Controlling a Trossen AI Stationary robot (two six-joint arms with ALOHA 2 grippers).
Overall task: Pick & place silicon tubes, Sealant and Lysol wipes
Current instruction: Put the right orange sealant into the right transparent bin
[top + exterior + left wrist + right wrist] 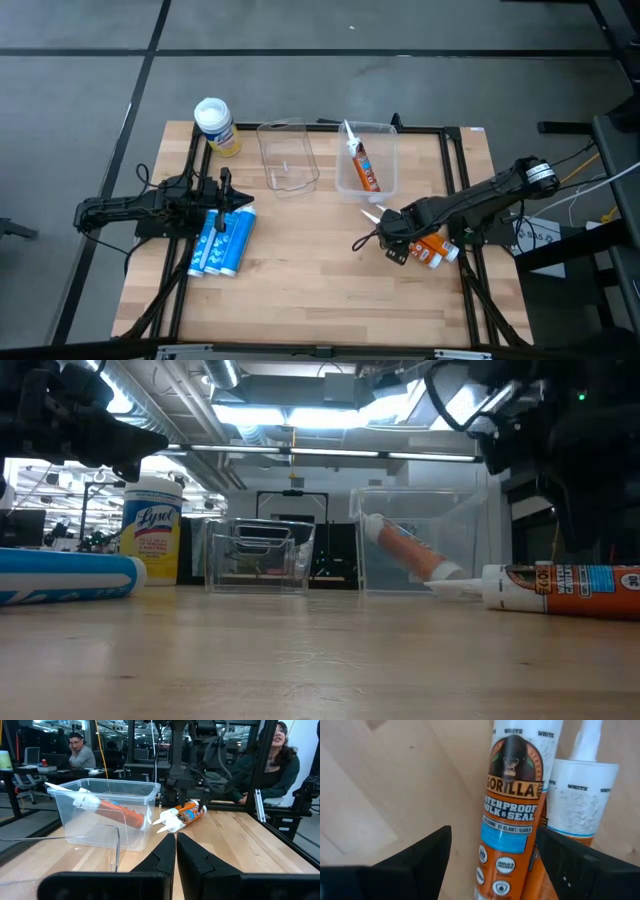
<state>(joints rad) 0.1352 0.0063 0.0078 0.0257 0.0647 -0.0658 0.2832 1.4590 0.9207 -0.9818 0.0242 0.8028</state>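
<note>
High view shows the right gripper [393,243] low over two orange-and-white sealant cartridges [432,249] lying side by side on the light wooden table [320,290], near its right edge. Right wrist view looks straight down on them: the dark fingers [422,852] stand wide apart on either side of the nearer orange cartridge [512,815], apparently not touching it, though contact is hard to judge from this angle. A third orange sealant cartridge [364,162] lies tilted inside the right clear plastic bin [388,135]; the left clear plastic bin [287,155] just beside it is see-through and holds nothing I can make out.

Left gripper [237,199] hangs just above the far ends of three blue silicone tubes with white caps [222,242], which lie together on the left side of the table. Its fingers [162,857] are pressed together, holding nothing. Short yellow Lysol wipes canister with a round white lid [215,126] stands upright at the far left corner, well apart from both grippers.
</note>
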